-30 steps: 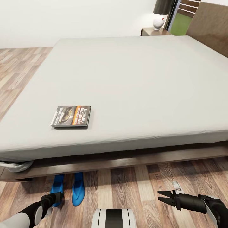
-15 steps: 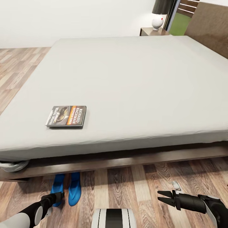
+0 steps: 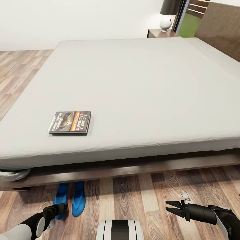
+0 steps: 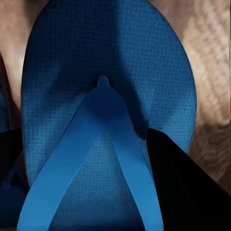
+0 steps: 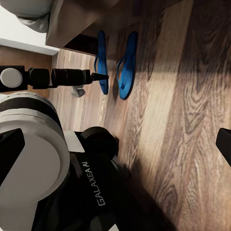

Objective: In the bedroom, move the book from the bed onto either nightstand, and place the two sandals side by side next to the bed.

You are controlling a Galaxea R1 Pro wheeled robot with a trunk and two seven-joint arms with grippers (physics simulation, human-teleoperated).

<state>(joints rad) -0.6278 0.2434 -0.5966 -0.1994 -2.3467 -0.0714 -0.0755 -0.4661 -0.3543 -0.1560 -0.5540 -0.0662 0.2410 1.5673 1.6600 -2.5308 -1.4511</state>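
Observation:
The book lies flat on the light-grey bed, close to its near left corner. Two blue sandals lie side by side on the wood floor, heels partly under the bed frame. My left gripper hovers right over the left sandal, its dark fingers spread apart on either side of the strap. The right wrist view shows both sandals with the left gripper at the farther one. My right gripper is open and empty above the floor.
A nightstand with a white-based lamp stands beyond the bed's far corner, beside the brown headboard. Plank floor runs along the bed's left side. My own base sits between the arms.
The whole view has shifted slightly, so the camera moved. The left sandal now lies closer to the right one. The right arm has kept its pose.

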